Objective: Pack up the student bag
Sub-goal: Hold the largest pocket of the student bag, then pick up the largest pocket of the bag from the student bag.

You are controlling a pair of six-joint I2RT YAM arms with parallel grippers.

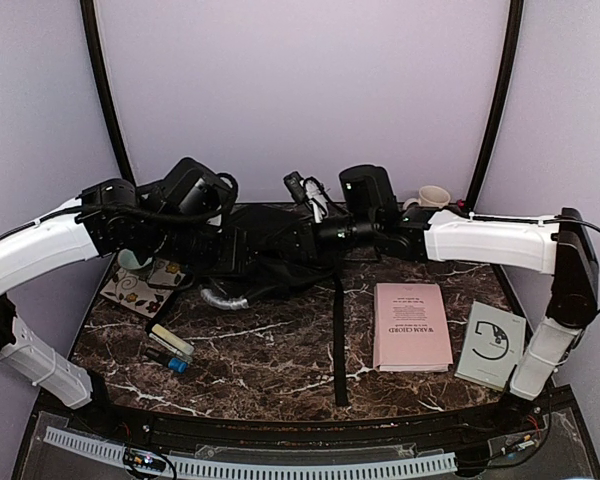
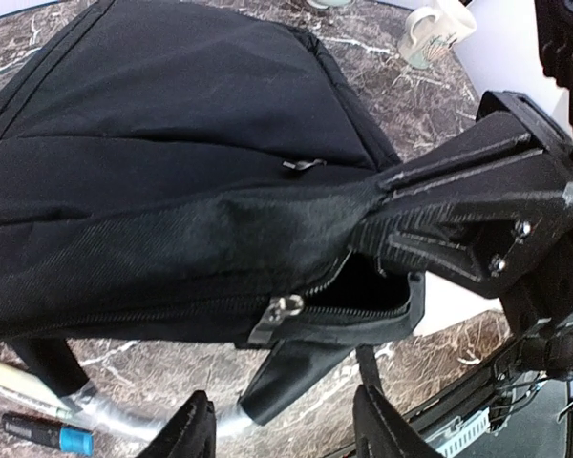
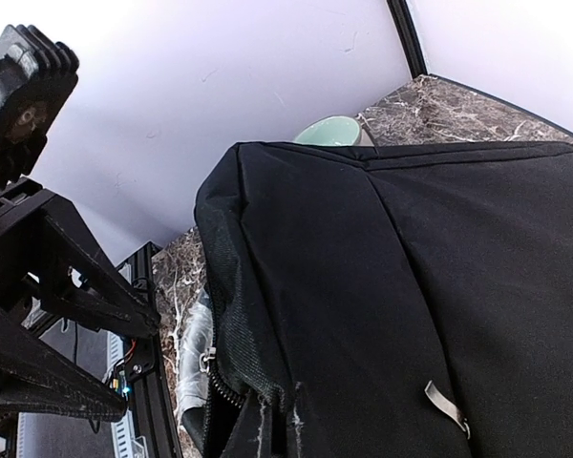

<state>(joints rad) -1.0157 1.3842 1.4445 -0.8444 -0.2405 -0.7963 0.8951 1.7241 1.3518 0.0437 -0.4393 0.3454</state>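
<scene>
The student bag (image 1: 270,245), a black backpack, lies at the back centre of the table with a long strap (image 1: 338,340) running toward me. My right gripper (image 1: 322,232) is shut on the bag's fabric at the upper edge of its zip opening, as the left wrist view (image 2: 377,205) shows. The zip is partly open, with its slider (image 2: 286,307) at the gap. My left gripper (image 2: 286,431) is open and empty, just in front of that opening. In the right wrist view the bag (image 3: 392,286) fills much of the centre and right of the frame.
A pink book (image 1: 411,325) and a grey booklet (image 1: 491,344) lie front right. A patterned notebook (image 1: 140,285), markers (image 1: 170,345) and a mint cup (image 1: 135,260) are at left. A white mug (image 1: 432,198) stands back right. The silvery handle (image 1: 223,298) sticks out front left.
</scene>
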